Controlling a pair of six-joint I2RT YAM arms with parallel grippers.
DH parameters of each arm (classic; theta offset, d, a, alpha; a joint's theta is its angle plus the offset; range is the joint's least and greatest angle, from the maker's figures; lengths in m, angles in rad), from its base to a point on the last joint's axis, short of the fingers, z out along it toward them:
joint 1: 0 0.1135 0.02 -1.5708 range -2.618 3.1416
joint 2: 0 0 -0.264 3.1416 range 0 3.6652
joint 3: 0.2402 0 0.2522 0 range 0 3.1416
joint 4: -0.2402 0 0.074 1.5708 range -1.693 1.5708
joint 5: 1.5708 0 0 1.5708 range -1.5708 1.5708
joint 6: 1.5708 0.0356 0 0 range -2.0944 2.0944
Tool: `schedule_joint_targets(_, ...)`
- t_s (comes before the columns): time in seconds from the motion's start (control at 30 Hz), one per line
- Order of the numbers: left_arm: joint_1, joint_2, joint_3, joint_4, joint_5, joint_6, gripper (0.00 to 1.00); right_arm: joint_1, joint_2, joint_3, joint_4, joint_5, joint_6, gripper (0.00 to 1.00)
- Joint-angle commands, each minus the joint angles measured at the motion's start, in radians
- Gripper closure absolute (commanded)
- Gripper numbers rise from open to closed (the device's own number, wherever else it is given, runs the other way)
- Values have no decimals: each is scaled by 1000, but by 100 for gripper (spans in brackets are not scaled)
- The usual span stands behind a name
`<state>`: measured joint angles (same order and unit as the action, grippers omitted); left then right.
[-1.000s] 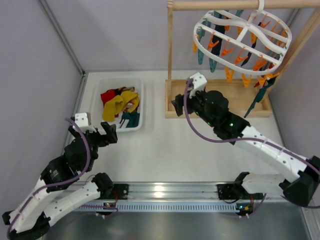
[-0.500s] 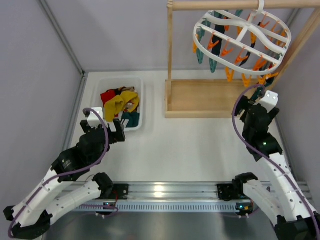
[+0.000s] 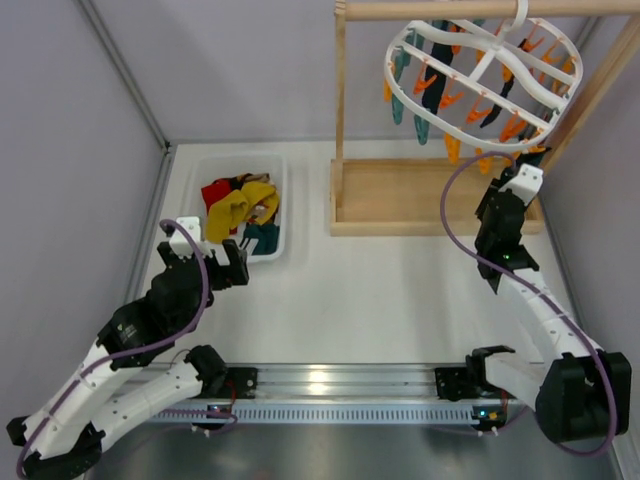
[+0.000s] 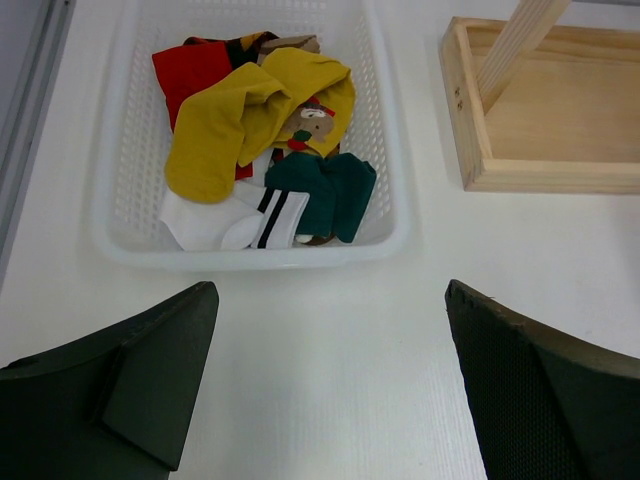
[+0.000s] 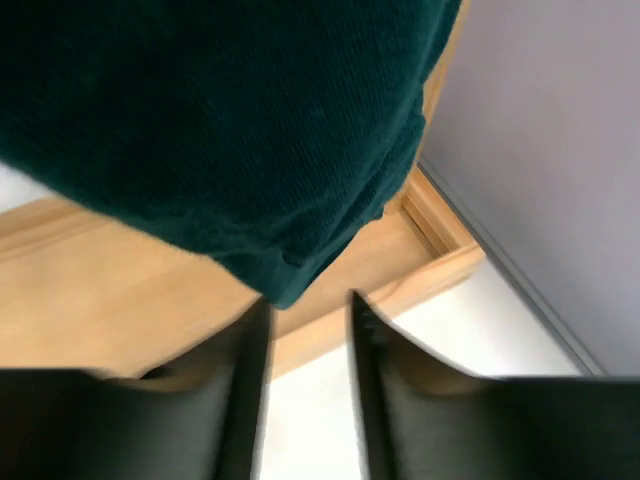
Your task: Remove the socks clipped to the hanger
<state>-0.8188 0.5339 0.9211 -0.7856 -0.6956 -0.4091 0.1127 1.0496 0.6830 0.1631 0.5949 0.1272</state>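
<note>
- The hanger (image 3: 478, 68), a white oval frame with crossbars, hangs by its hook from the wooden rod (image 3: 440, 10) in the upper right of the top view. It is tilted, and orange and teal clips (image 3: 452, 148) dangle below its rim.
- A dark teal sock (image 5: 220, 130) hangs down and fills the upper half of the right wrist view. Its lower tip sits right at the mouth of the right gripper (image 5: 305, 310).
- That gripper's blurred fingers (image 5: 245, 380) stand a narrow gap apart, with white table showing between them. Whether the pads touch the fabric cannot be told.
- In the top view the right arm reaches up under the hanger's lower right rim, over the right end of the stand's wooden tray base (image 3: 420, 195), and hides most of this sock.
- The other socks lie heaped in a white mesh basket (image 4: 400, 200) at the upper left of the left wrist view: a mustard yellow sock (image 4: 240, 120) on top, a red sock (image 4: 195, 75) behind it, and a dark green-teal sock (image 4: 325, 195) to its lower right.
- A white sock with black stripes (image 4: 235, 215) lies along the basket's near side.
- The left gripper (image 4: 330, 380) is spread fully wide with nothing between its fingers. It is held high over the bare table just in front of the basket.
- The basket stands left of the tray base, the two well apart.
</note>
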Motion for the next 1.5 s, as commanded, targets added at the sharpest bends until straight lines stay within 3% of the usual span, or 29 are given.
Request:
schedule_joint_targets(0.0, 6, -2, 1, 28, 2, 10, 1, -15, -11, -23, 216, -61, -49, 75)
schedule_joint_targets(0.13, 6, 12, 5, 26, -2, 10, 1, -8, -106, -94, 266, -89, -9, 79)
schedule_joint_targets(0.17, 7, 17, 7, 28, -4, 10, 1, -4, -124, -111, 283, -90, -9, 90)
schedule_joint_targets(0.23, 9, 24, 10, 26, -1, 10, 1, 1, -180, -149, 303, -104, 0, 100)
schedule_joint_targets(0.43, 15, 76, 64, 26, 56, 0, 1, 74, -261, -177, 256, -185, 22, 100)
schedule_joint_targets(0.57, 15, 156, 171, 31, 165, -39, 1, 311, -269, -183, 242, 6, -26, 100)
schedule_joint_targets(0.8, 13, 426, 537, 36, 356, -20, 1, 574, -231, -137, 225, 239, 6, 100)
schedule_joint_targets(1.03, -25, 710, 899, 32, 508, 24, 1, 839, -80, -39, 309, 446, -102, 100)
schedule_joint_targets(1.27, -157, 903, 1215, 32, 576, 153, 1, 987, 84, 96, 372, 502, -179, 100)
schedule_joint_targets(1.47, -259, 1046, 1363, 31, 587, 240, 1, 1081, 202, 187, 415, 543, -250, 100)
